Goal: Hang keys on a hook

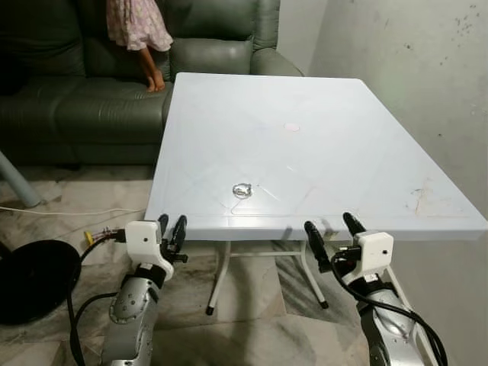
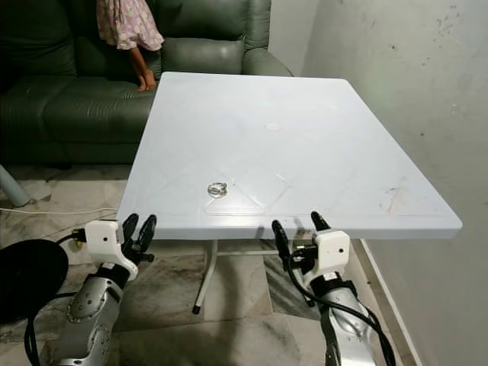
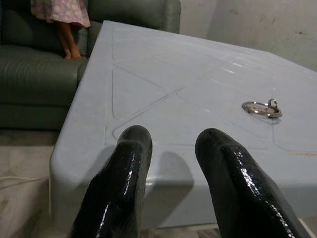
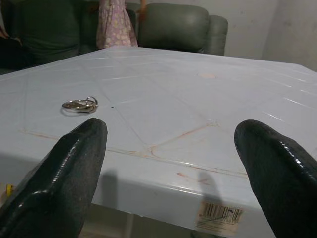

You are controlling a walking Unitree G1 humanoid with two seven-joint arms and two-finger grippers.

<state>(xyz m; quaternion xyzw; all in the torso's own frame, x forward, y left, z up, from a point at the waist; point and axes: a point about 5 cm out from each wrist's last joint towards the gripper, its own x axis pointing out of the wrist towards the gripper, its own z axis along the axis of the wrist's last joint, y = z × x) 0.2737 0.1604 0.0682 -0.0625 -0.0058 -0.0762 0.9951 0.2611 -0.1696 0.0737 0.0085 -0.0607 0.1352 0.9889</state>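
In the middle of the frame, slightly below centre: keys lying flat on the white table, a small silver ring cluster, resting near the table's front edge and a little left of its midline. Not touching either gripper.

At the lower left of the frame: left gripper hovering just at the front left corner of the table, fingers spread only a little, narrow gap between them, grasping nothing. Seen from the left wrist, keys sitting well beyond the fingertips, off to one side.

At the lower right of the frame: right gripper hanging just in front of the table's front edge, fingers splayed wide apart, released, holding nothing. Seen from the right wrist, keys lying past one fingertip, on the tabletop, apart from it. A label sticker showing on the table's front rim.

At the upper left of the frame: dark green sofa standing behind the table, a person in a pink patterned skirt standing on its seat, bare feet beside the table's far left corner.

At the lower left edge: a round black object lying on the tiled floor, a white cable trailing nearby. Along the right side: a stained grey wall rising just beside the table.
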